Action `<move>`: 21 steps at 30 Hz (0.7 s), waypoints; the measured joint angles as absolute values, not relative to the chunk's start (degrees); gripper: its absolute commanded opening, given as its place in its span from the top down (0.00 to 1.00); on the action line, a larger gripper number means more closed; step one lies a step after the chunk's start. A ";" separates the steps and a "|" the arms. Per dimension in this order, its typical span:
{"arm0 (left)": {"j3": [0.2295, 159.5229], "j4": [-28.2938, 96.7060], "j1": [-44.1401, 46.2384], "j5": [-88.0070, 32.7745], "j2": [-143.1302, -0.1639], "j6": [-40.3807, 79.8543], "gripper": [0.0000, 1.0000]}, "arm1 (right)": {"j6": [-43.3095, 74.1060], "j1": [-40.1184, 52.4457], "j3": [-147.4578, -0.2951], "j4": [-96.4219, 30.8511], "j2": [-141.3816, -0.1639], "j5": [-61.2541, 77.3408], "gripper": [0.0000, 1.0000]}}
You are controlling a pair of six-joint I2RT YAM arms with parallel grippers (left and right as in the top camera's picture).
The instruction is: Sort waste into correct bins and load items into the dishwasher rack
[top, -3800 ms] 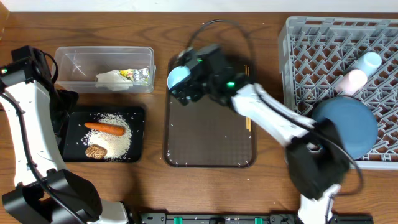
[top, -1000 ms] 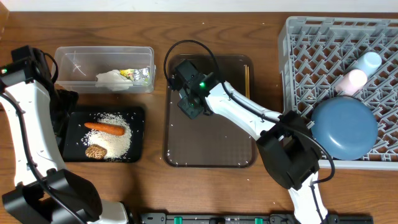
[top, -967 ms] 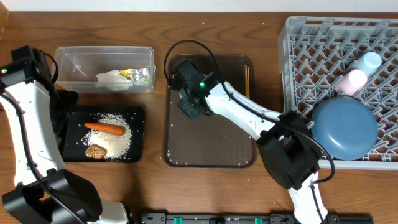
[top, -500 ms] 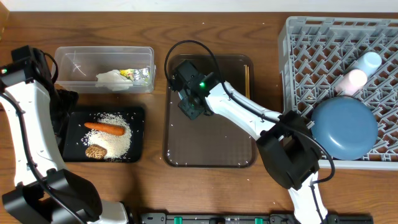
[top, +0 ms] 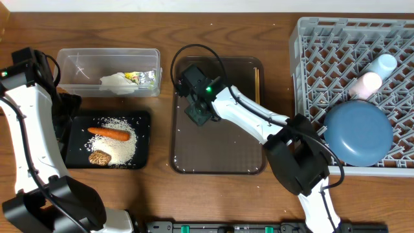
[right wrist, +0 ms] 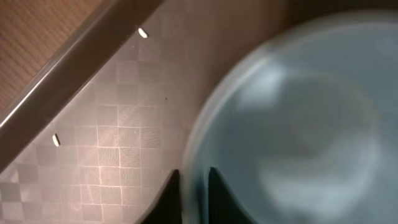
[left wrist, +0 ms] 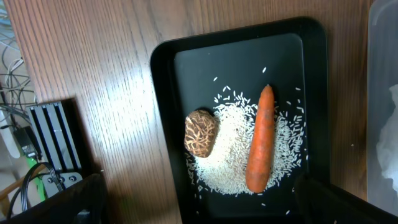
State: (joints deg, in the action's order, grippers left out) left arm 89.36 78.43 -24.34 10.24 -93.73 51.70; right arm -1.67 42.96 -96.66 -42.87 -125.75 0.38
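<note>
My right gripper [right wrist: 194, 177] is shut on the rim of the small light-blue bowl [right wrist: 298, 118], one finger inside and one outside. It sits low over the brown tray [right wrist: 112, 143]. From overhead the right gripper [top: 197, 111] hides the bowl. My left gripper [left wrist: 199, 211] hangs open over the black tray [left wrist: 165, 93], which holds rice [left wrist: 230, 168], a carrot [left wrist: 261, 143] and a brown lump [left wrist: 200, 132]. The clear tub [top: 71, 61] holds tissue [top: 116, 81], wrapper [top: 136, 76] and foil [top: 150, 79]. The grey rack [top: 323, 45] holds the dark-blue plate [top: 359, 133] and two cups [top: 369, 83].
Wooden chopsticks [top: 257, 77] lie along the brown tray's right side, partly under my right arm. A few rice grains [right wrist: 56, 140] are stuck on the tray floor. Black equipment and cables [left wrist: 43, 143] stand left of the black tray.
My right arm came down onto the brown tray with the bowl, which showed earlier and is covered now. Its jaws have narrowed onto the rim in the last half second. The left arm is still.
</note>
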 measured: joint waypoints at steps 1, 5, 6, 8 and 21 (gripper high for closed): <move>89.36 78.43 -24.34 10.24 -93.73 51.68 0.02 | -1.61 42.96 -96.66 -42.83 -125.75 0.38 0.99; 89.36 78.43 -24.34 10.24 -93.73 51.70 0.02 | -0.58 42.96 -96.66 -42.83 -125.75 0.36 0.99; 89.36 78.43 -24.34 10.24 -93.73 51.70 0.02 | -0.36 42.94 -96.66 -42.83 -125.73 0.36 0.99; 89.36 78.43 -24.34 10.24 -93.73 51.68 0.02 | 0.05 42.87 -96.66 -42.85 -125.47 0.36 0.99; 89.36 78.43 -24.34 10.22 -93.73 51.70 0.02 | 2.42 22.15 -96.55 -45.28 -100.20 17.61 0.99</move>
